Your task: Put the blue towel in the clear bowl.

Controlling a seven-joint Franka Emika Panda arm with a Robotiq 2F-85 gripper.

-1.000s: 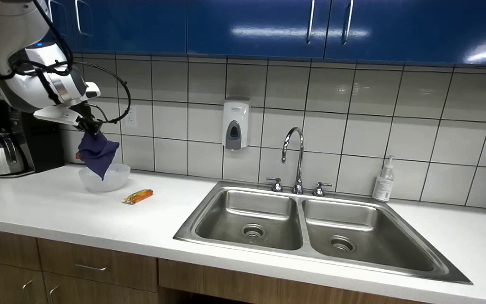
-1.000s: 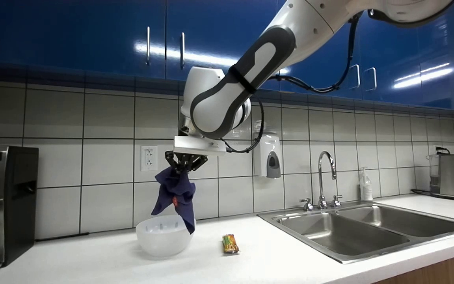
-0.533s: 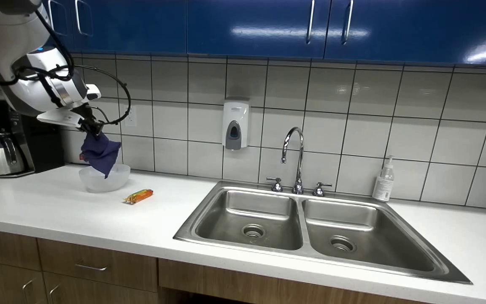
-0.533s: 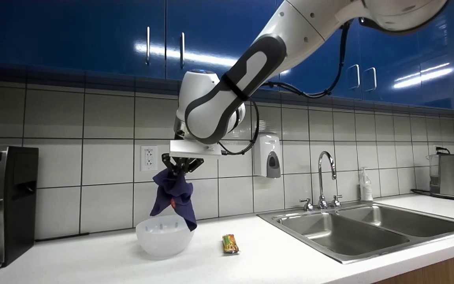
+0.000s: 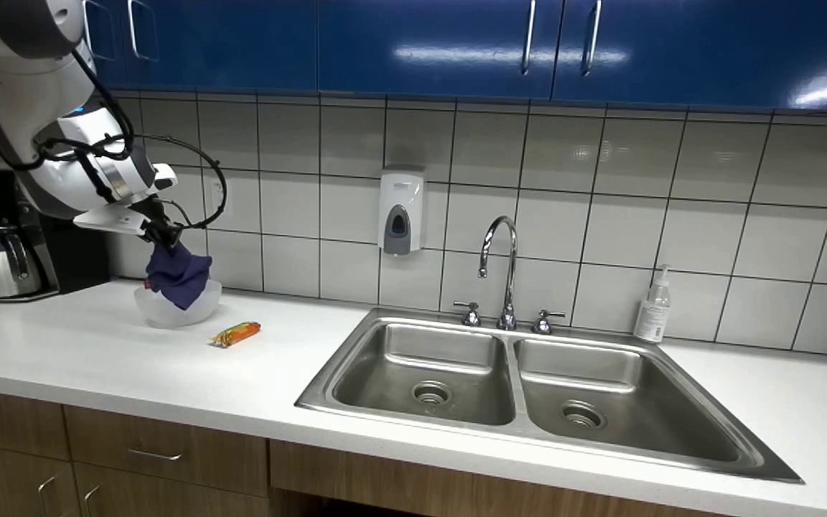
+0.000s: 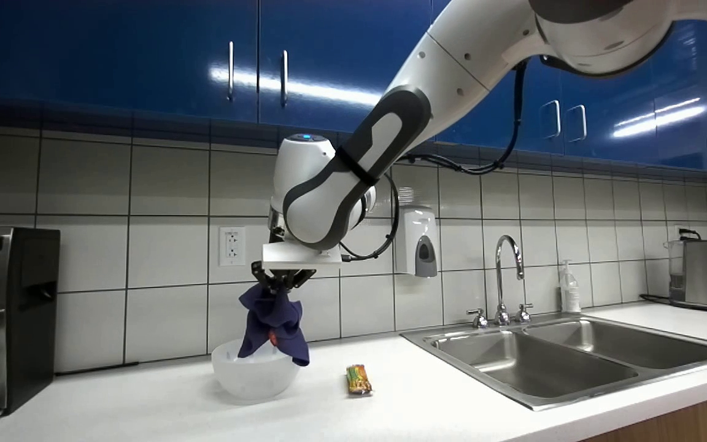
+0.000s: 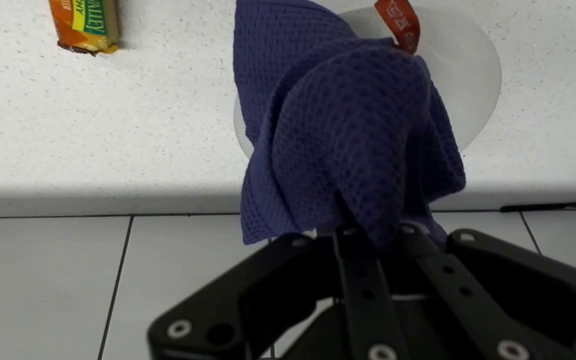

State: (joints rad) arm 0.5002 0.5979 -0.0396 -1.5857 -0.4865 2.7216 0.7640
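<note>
A gripper (image 6: 278,286) pinches the towel (image 6: 275,316) by its top so it hangs over the bowl (image 6: 249,379), presumably ready for lowering in.

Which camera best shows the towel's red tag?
The wrist view: the red tag is largest there, its printed symbols showing. Both exterior views show only a small red patch by the towel, its print unreadable.

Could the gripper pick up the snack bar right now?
No: the gripper is clamped on the towel. Beyond that, nothing visible covers the snack bar, so the way down looks free.
</note>
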